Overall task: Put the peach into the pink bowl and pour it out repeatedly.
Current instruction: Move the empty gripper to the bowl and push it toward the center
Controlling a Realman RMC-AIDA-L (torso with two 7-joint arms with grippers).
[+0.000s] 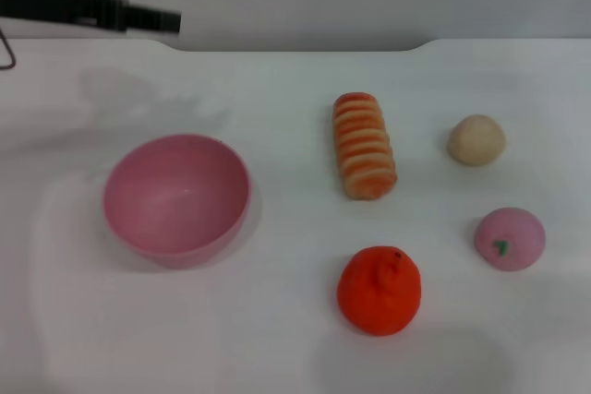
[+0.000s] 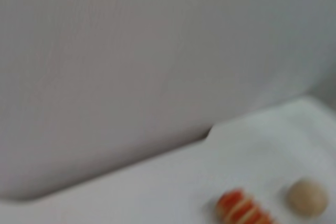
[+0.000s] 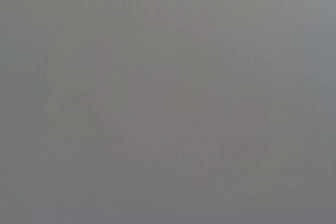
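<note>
Sitting at four o'clock on the tabletop point(image 1: 277, 348), the peach point(image 1: 510, 239) is lying nearer the unseen right arm, well apart from the pink bowl point(image 1: 175, 198) at nine; as for either arm's jaws, I cannot tell their state

Left arm point(image 1: 88, 8): only a dark bar shows, cut off at head view's edge, over worktop's point(image 1: 277, 348) far left corner; gripper end in view.
Right arm: out of every view.
Right wrist view: flat grey blur, nothing legible.
Striped roll point(image 2: 243, 211): blurred in left wrist view, cut by frame edge.
Beige ball point(image 2: 307, 198): soft, no detail.
Peach's point(image 1: 510, 239) leaf mark: too small to read.
</note>
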